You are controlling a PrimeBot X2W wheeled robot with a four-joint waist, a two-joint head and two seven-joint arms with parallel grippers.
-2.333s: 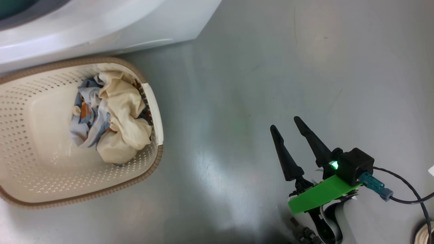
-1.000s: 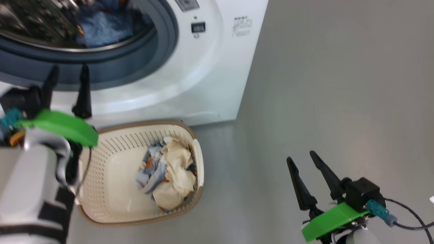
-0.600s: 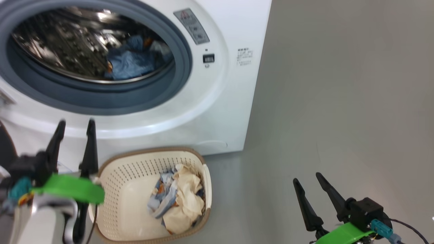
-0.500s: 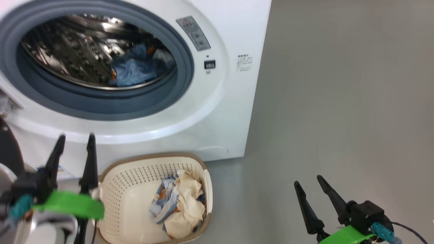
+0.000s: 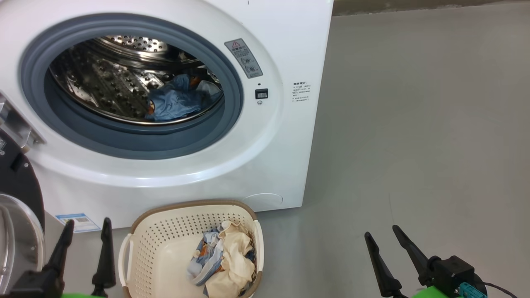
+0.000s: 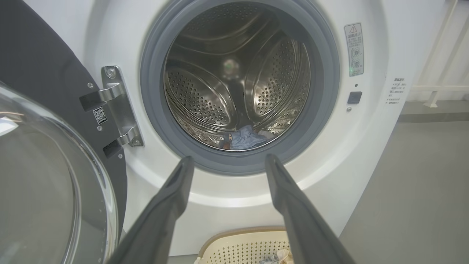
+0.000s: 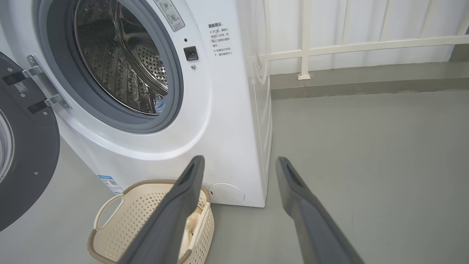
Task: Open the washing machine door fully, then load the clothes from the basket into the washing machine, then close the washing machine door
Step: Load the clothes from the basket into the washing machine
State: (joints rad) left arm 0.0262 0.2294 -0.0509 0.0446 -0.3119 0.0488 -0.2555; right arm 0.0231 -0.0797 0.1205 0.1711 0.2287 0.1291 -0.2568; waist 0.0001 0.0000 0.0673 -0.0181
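Left end effector point(image 5: 87, 223) and right end effector point(image 5: 381, 231) hang released and empty; the head view has risen from the basket point(image 5: 190, 205), clothes point(image 5: 223, 260) remaining inside, to the washing machine point(image 5: 269, 165), door point(image 5: 16, 194) open, blue garment point(image 5: 174, 103) in the drum point(image 5: 112, 87): loading likely continues.

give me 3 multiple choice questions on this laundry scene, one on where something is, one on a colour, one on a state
1. Where does the basket stand?
A) on the floor in front of the washing machine
B) on a table
C) on top of the machine

2. What colour is the garment lying in the drum?
A) red
B) blue
C) black

3. How is the washing machine door?
A) shut
B) swung open
C) taken off, flat on the floor

Answers:
1 A, it sits on the grey floor just below the round opening.
2 B, a blue piece lies at the drum's bottom.
3 B, it hangs on its hinge to one side, leaving the drum exposed.
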